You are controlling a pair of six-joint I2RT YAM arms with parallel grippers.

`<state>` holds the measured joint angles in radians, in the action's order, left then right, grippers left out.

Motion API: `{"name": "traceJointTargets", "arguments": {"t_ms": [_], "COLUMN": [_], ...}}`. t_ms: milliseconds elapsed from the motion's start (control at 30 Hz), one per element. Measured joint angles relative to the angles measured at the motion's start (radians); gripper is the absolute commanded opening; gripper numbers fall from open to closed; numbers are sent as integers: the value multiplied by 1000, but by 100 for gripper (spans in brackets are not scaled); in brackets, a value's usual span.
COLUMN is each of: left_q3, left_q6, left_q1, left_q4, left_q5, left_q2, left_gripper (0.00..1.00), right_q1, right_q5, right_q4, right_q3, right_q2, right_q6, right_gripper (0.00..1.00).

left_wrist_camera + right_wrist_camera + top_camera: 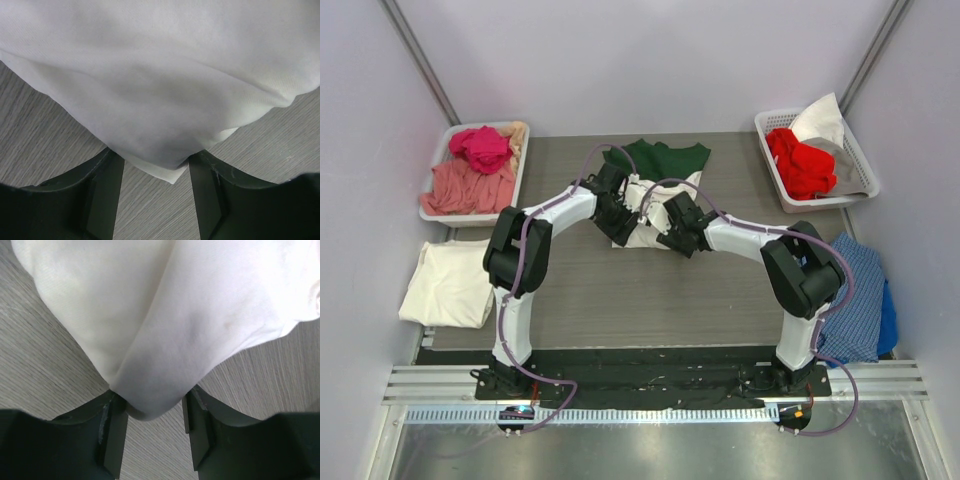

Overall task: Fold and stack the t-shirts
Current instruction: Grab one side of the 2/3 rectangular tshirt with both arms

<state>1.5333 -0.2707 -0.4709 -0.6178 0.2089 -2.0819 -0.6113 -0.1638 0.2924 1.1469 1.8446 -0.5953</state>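
A folded white t-shirt (642,236) lies mid-table, mostly covered by both arms. Behind it a dark green t-shirt (660,158) lies flat. A cream t-shirt (448,283) rests folded at the near left. My left gripper (620,222) is at the white shirt's near left corner; in the left wrist view that corner (165,100) reaches between the spread fingers of the left gripper (155,167). My right gripper (673,232) is at the near right side; a rounded fold of the white shirt (160,340) sits between the open fingers of the right gripper (152,407). Neither pair of fingers pinches the cloth.
A white basket (442,150) at the back left holds pink and red garments (475,165). Another basket (860,160) at the back right holds red and white garments. A blue checked cloth (860,300) hangs over the table's right edge.
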Motion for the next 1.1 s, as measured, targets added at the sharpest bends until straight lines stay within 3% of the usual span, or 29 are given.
{"name": "traceJointTargets", "arguments": {"t_ms": [167, 267, 300, 367, 400, 500, 767, 1100], "left_q3": [-4, -6, -6, -6, -6, -6, -72, -198], "left_q6": [0, -1, -2, 0, 1, 0, -19, -69], "left_q1": [-1, -5, -7, -11, -14, -20, -38, -123], "left_q4": [7, 11, 11, 10, 7, -2, -25, -249], "left_q5": [0, 0, 0, 1, 4, 9, 2, -10], "left_q2": [0, 0, 0, 0, 0, 2, 56, 194], "left_gripper": [52, 43, 36, 28, 19, 0, 0, 0], "right_q1": [0, 0, 0, 0, 0, 0, -13, -154], "right_q5": [12, 19, 22, 24, 26, 26, 58, 159], "right_q4": [0, -1, -1, -2, -3, -4, 60, 350], "right_q3": [14, 18, 19, 20, 20, 20, -29, -81], "right_q2": [20, 26, 28, 32, 34, 34, -38, -311], "right_q6": [4, 8, 10, 13, 17, 20, 23, 23], "right_gripper": [41, 29, 18, 6, 1, 1, 1, 1]}}
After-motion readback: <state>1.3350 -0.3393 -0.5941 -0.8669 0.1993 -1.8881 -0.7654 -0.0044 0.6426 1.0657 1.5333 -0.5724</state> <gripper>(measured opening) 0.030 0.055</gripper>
